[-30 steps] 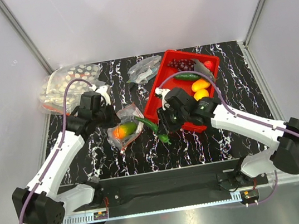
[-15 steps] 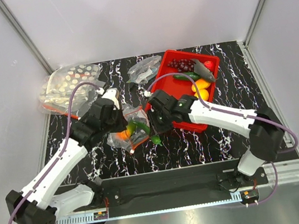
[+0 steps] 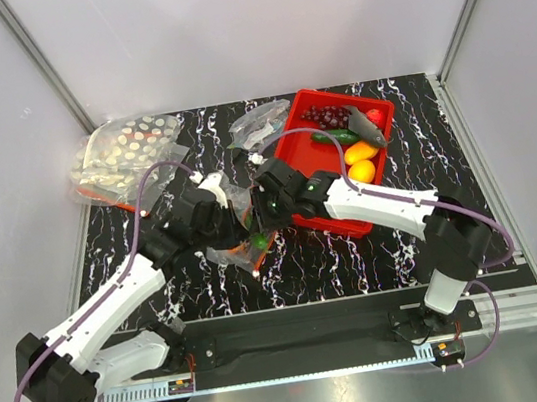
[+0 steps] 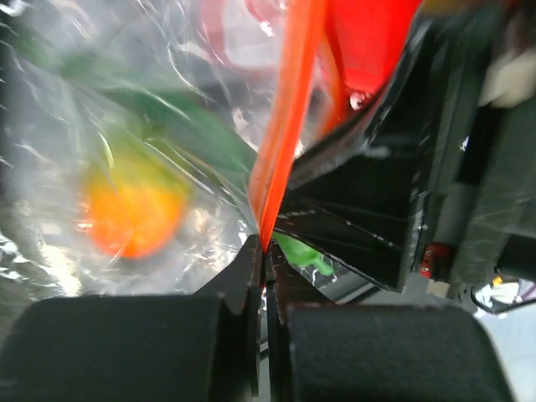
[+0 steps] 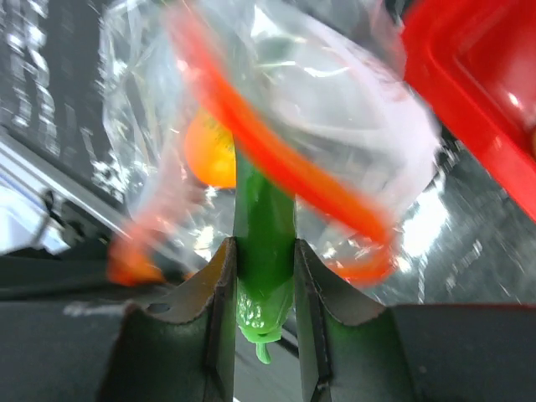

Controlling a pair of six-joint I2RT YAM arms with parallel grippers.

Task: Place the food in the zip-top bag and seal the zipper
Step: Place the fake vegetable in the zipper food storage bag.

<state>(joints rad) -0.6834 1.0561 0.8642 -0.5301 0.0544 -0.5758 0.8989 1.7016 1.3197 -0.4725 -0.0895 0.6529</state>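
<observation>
The clear zip-top bag (image 3: 237, 238) hangs off the table between the two arms, its mouth held open. My left gripper (image 4: 266, 251) is shut on the bag's orange zipper (image 4: 285, 126) edge. Through the plastic an orange mango (image 4: 134, 218) shows inside the bag. My right gripper (image 5: 263, 248) is shut on a green cucumber (image 5: 262, 201), whose far end reaches through the orange zipper (image 5: 276, 151) loop into the bag beside the mango (image 5: 209, 155). In the top view the right gripper (image 3: 257, 233) meets the left gripper (image 3: 227, 219) at the bag.
The red tray (image 3: 386, 128) at the back right holds purple grapes (image 3: 324, 115), another green cucumber (image 3: 337, 136), a grey fish (image 3: 367, 126) and yellow-orange fruit (image 3: 359, 153). Spotted clear bags (image 3: 124, 147) lie at the back left, a small greyish bag (image 3: 259, 124) behind the arms.
The right gripper carried the cucumber leftward from the tray's edge into the bag's mouth. The left gripper moved right and brought the bag toward it.
</observation>
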